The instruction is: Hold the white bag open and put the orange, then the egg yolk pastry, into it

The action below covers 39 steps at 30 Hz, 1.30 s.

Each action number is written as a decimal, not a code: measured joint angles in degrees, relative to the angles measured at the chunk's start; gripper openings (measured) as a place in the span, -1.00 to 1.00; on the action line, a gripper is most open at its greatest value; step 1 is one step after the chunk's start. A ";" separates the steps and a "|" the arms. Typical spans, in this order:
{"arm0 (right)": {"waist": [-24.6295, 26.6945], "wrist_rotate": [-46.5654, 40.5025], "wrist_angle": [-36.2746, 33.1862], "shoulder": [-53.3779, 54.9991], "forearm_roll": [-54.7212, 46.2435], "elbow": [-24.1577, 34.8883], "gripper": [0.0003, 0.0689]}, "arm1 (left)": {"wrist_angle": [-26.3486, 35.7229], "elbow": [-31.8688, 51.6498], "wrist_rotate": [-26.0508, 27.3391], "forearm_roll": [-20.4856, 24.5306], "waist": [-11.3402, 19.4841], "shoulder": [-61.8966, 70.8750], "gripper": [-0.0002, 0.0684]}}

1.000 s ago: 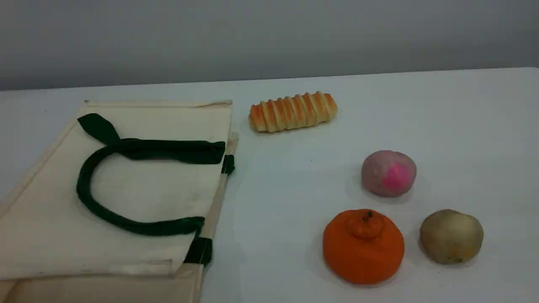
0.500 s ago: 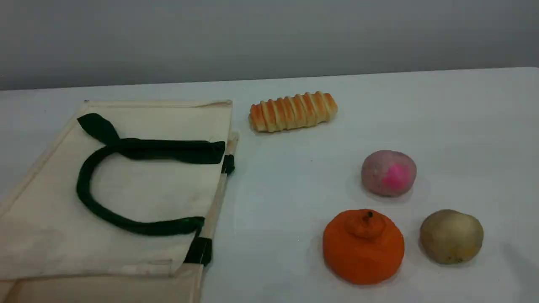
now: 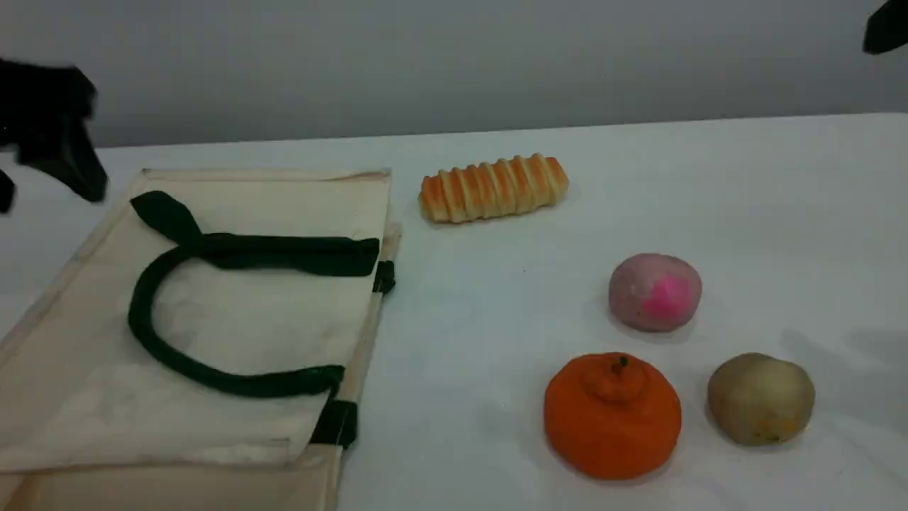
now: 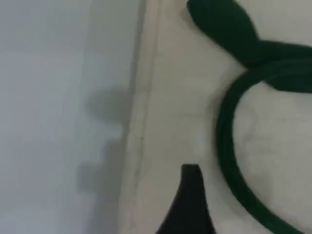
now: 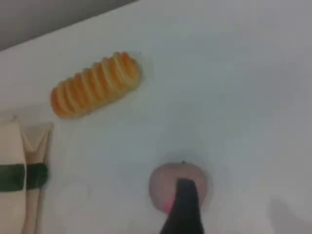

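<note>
The white bag (image 3: 234, 333) lies flat at the table's left, its dark green handles (image 3: 142, 312) curled on top. At the front right sits the orange (image 3: 611, 419), and the egg yolk pastry (image 3: 760, 399) rests just right of it. My left gripper (image 3: 46, 193) hovers open and empty over the bag's far left corner; in the left wrist view one fingertip (image 4: 190, 195) hangs above the canvas (image 4: 175, 97) beside a handle (image 4: 226, 141). Only a dark piece of my right gripper (image 3: 887, 28) shows at the top right corner. Its fingertip (image 5: 185, 204) holds nothing.
A long golden striped bread roll (image 3: 493, 188) lies at the back, right of the bag. A pinkish ball with a bright pink spot (image 3: 654, 291) sits behind the orange, right below my right fingertip in the wrist view (image 5: 163, 183).
Both arms have come into the scene view, the left at the top left and the right at the top right corner. Faint shadows now fall on the table's right. No object has moved.
</note>
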State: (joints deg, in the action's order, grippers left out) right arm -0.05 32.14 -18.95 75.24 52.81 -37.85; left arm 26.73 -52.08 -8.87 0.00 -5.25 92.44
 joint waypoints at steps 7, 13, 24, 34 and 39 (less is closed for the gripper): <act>0.00 5.16 1.28 3.47 4.89 -0.95 0.60 | -0.67 -4.31 0.00 0.00 0.00 10.57 0.60; 0.00 9.05 2.74 5.10 8.96 -0.95 0.60 | -1.86 -7.26 0.00 0.00 0.00 17.04 0.60; 0.00 13.80 3.14 7.07 13.31 -0.90 0.60 | -2.61 -9.19 7.53 -8.86 0.00 22.62 0.55; 0.00 14.86 3.08 7.07 13.42 -0.90 0.60 | -4.64 -9.19 8.87 -11.20 0.00 27.55 0.55; 0.00 14.86 3.08 7.07 13.47 -0.90 0.60 | -4.77 -9.19 9.51 -11.20 0.00 28.15 0.49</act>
State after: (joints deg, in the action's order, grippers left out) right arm -0.05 47.00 -15.87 82.31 66.28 -38.76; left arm 21.96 -61.27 0.64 -11.20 -5.25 120.59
